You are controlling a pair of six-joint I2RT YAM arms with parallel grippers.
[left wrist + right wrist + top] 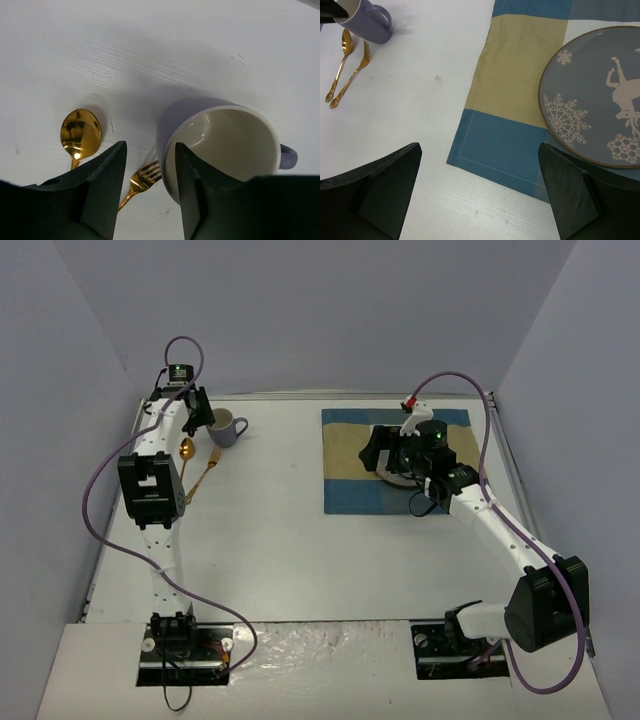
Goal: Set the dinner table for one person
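Hovering over the flat white woodgrain dinner table (290, 550), left gripper (150, 146) jaws apart, straddling the rim of the glossy lilac mug (225, 135), right gripper (479, 147) spread wide above table and blue-tan cloth placemat (520, 85) edge

free room: wide bare stretch of the dinner table (290, 550) through the middle and near side, between the two arms. a bare lane also runs near-to-far between mug (225, 428) and placemat (345, 465).

obstacles, far left: mug upright; spoon (186, 449) and fork (205, 475) lie flat just near-left of it. left gripper (150, 150) straddles the mug wall (one finger over the mouth, a sliver of gap outside), so that corner is tight.

obstacles, far right: plate (600, 95) on the placemat, right gripper (479, 147) spread wide over its left edge.
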